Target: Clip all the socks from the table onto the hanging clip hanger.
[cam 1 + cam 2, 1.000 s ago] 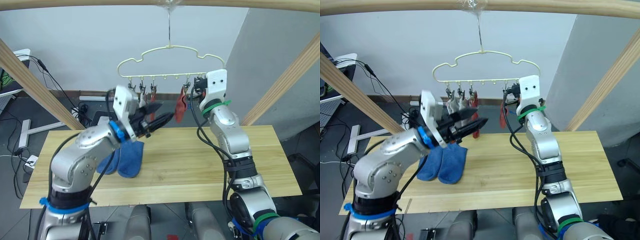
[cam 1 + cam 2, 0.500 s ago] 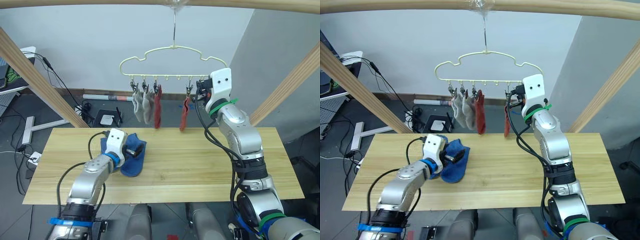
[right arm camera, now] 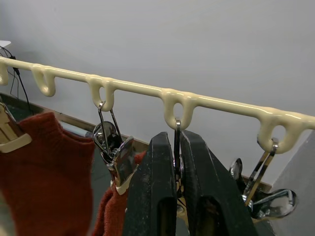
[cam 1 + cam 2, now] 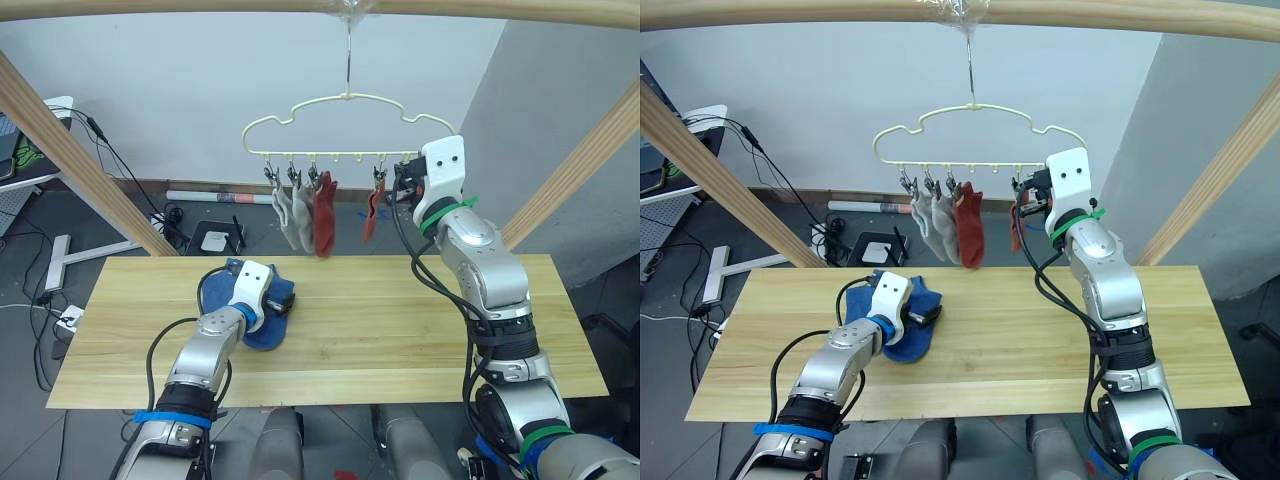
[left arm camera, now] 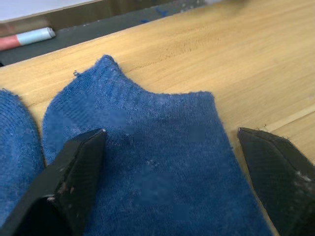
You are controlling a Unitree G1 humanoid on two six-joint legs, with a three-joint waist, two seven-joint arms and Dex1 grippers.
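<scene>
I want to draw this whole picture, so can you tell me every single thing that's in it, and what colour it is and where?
clip hanger: one, pale yellow, hanging from the wooden pole frame above the table
grey socks: two, light grey, clipped side by side on the hanger
red socks: two, rust red, clipped on the hanger, one beside the grey pair, one further right
blue socks: two, blue, lying together on the table
table: one, light yellowish wood
cables: several, dark, on the floor behind
left gripper: black fingers, open over a blue sock
right gripper: black fingers, shut on a clip of the hanger
</scene>
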